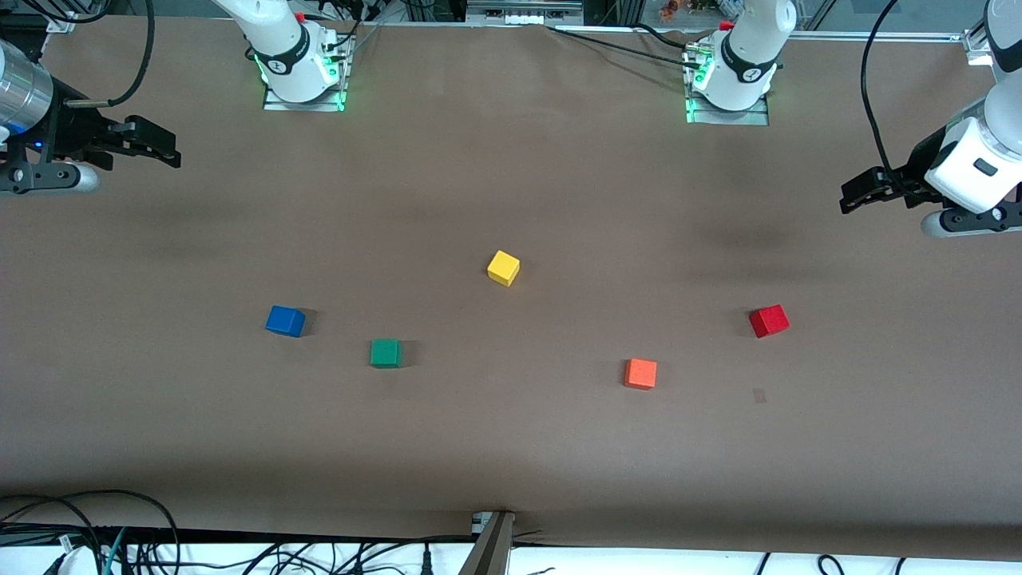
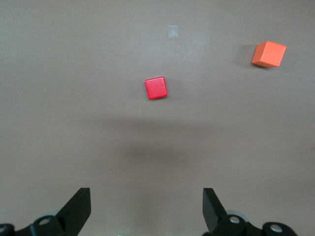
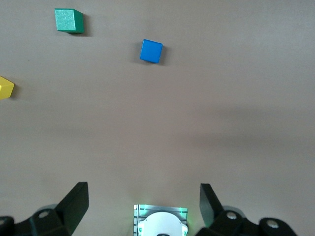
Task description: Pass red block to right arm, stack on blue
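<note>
Sitting nearest the front camera, the orange cube (image 1: 640, 373) lies on the brown desk (image 1: 511, 447) toward the left arm's end, apart from everything else. Green cube (image 1: 386, 352) is a bit farther, toward the right arm's end. Red block (image 1: 769, 321) is farther again, beside the orange cube and closer to the left arm's end; nothing touches it, flat on the desk. Blue cube (image 1: 285, 321) is at about the same depth as the red block, well apart from it, near the green cube toward the right arm's end, nothing on top. Yellow cube (image 1: 503, 267) is farthest of the five, mid-desk. Both arms wait, raised. Left gripper (image 1: 858, 195) hangs over the desk edge at its own end, jaws spread, empty; left wrist view shows its fingertips (image 2: 78, 206) wide apart. Right gripper (image 1: 160, 148) hangs over its own end, jaws also spread, empty, fingertips (image 3: 76, 201) wide apart.
</note>
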### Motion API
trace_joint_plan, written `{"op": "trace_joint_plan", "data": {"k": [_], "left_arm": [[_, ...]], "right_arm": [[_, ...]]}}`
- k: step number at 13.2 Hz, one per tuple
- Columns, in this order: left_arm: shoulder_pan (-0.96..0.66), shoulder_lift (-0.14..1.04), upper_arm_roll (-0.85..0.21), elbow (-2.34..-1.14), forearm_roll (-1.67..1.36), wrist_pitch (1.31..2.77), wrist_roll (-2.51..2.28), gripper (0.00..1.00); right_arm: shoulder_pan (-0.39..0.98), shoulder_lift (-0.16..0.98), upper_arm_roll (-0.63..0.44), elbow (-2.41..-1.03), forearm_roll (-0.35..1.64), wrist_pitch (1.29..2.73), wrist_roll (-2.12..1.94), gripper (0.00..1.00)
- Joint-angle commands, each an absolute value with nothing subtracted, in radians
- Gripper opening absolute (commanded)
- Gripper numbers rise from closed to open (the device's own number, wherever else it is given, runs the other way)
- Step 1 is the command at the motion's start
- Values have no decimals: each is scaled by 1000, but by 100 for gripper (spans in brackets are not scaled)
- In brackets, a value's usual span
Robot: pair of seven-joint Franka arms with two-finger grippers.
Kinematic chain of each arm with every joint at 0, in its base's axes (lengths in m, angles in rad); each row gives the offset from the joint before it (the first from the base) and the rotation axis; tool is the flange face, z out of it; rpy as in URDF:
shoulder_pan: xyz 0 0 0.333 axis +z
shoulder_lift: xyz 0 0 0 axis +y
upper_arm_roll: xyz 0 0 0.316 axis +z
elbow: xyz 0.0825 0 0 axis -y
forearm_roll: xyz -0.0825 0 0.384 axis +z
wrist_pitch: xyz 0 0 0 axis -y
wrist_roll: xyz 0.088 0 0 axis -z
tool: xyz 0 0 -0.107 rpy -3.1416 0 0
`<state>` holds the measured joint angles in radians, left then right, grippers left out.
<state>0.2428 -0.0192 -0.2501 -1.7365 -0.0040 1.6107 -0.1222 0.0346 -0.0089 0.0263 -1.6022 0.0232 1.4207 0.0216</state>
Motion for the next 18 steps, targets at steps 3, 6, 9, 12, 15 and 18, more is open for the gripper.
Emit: {"op": "trace_joint_plan", "data": {"k": [3, 6, 9, 12, 15, 18], "left_arm": [[290, -48, -245, -1773, -58, 1612, -92, 100], [291, -45, -250, -1770, -58, 1618, -95, 100], [287, -43, -256, -1769, -38, 1620, -92, 100], [281, -38, -270, -1755, -5, 1614, -94, 100], [282, -35, -272, -1755, -3, 1614, -97, 100], [281, -35, -273, -1753, -2, 1612, -95, 100]], "right_arm": [[32, -5, 29, -1578, 15, 1397, 11, 100], [32, -5, 29, -1578, 15, 1397, 9, 100], [32, -5, 29, -1578, 14, 1397, 11, 100], [32, -5, 29, -1578, 15, 1397, 11, 100], [34, -5, 29, -1577, 12, 1399, 11, 100], [34, -5, 29, -1577, 12, 1397, 11, 100]]}}
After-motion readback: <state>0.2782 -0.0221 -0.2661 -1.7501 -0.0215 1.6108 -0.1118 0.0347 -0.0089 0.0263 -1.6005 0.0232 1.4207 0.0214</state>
